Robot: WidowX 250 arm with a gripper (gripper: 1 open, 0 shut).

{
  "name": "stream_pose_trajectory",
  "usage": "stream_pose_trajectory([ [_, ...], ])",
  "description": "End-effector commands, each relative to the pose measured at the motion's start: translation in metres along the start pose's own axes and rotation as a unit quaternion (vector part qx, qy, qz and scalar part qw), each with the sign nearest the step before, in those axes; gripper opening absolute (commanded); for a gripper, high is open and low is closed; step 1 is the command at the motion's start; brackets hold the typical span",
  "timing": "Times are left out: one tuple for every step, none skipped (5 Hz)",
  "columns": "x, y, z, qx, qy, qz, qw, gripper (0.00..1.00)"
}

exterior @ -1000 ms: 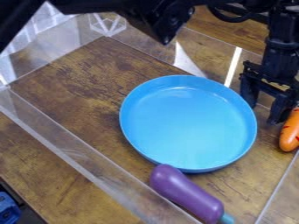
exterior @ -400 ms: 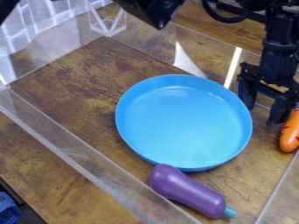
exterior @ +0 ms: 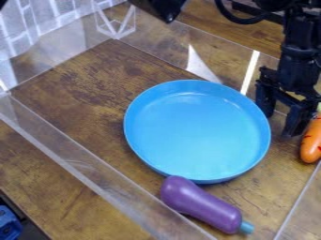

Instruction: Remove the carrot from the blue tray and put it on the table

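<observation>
Eggplant toy [exterior: 201, 204]: smooth, rounded purple plastic with a soft sheen, thick body narrowing to a small teal tip; it lies aslant just beside the tray's near rim.
Acrylic wall [exterior: 94, 167]: clear, glossy and straight-edged, slanting across the near left side, wood showing through it.
Corner object [exterior: 7, 223]: orange, next to something blue, cut off by the left edge; too little shows to name it.
Carrot [exterior: 310, 142]: bright orange, smooth and tapered, out of the tray and on the table at the right edge of the view, which trims it.
Blue tray [exterior: 194, 131]: round, matte plastic, flat-bottomed, with a shallow raised rim.
Table [exterior: 82, 89]: dark brown wood grain, scuffed and streaky.
Gripper [exterior: 286, 107]: black, angular, ridged parts between tray and carrot; claw spread wide, pinching nothing.
White piece [exterior: 201, 65]: pale, pointed wedge beyond the tray's far rim.
Dark shape [exterior: 160, 8]: blackish and blurred, crossing the top edge.
</observation>
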State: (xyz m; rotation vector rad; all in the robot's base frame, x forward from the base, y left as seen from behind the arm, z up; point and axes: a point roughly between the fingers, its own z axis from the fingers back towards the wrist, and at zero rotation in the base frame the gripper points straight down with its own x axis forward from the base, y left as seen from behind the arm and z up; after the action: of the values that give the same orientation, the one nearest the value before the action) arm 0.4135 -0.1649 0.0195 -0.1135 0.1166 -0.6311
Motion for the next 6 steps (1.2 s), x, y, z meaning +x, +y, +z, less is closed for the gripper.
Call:
stream_pose_trajectory([
  [-0.012, -0.012, -0.011, -0.006, 0.028, 0.012, 0.9995, 1.0],
  [-0.012, -0.022, -0.006, -0.005, 0.024, 0.03, 0.9993, 1.0],
  [-0.01, -0.023, -0.008, -0.005, 0.022, 0.043, 0.9988, 0.0],
  [-0.009, -0.024, -0.008, -0.006, 0.02, 0.053, 0.9984, 0.0],
  [-0.007, -0.023, -0.007, -0.006, 0.021, 0.037, 0.9991, 0.0],
  [-0.006, -0.022, -0.006, -0.006, 0.022, 0.021, 0.9995, 0.0],
])
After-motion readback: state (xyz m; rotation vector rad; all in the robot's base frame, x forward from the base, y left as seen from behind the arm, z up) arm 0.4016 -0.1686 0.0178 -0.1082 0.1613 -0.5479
